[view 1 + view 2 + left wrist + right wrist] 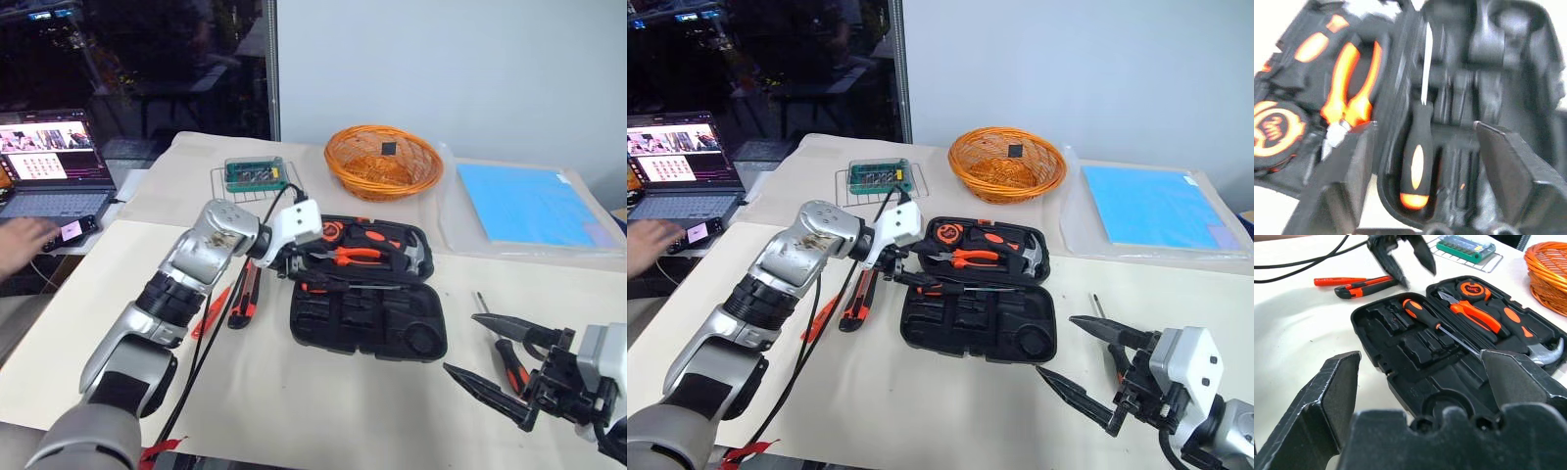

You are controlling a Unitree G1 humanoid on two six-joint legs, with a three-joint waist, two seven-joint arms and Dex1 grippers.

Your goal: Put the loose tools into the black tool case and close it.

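While a thin red screwdriver (209, 313) and a utility knife (245, 297) lie at centre-left, just beside the open black tool case (367, 323), the left gripper (1400, 257) hovers empty, jaws apart, over a screwdriver (1422, 314) laid in the case. Packing seems underway, so that gripper should next swing to those two across bare cloth. At lower right, the right gripper (495, 357) waits wide open and empty, near another screwdriver (509, 364).

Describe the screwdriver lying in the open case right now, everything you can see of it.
The screwdriver has a black handle with orange inlays and a thin steel shaft. It lies flat across the near half of the black tool case, along the hinge, beside the orange-handled pliers. The left gripper hangs just above its handle end, jaws apart, not touching it.
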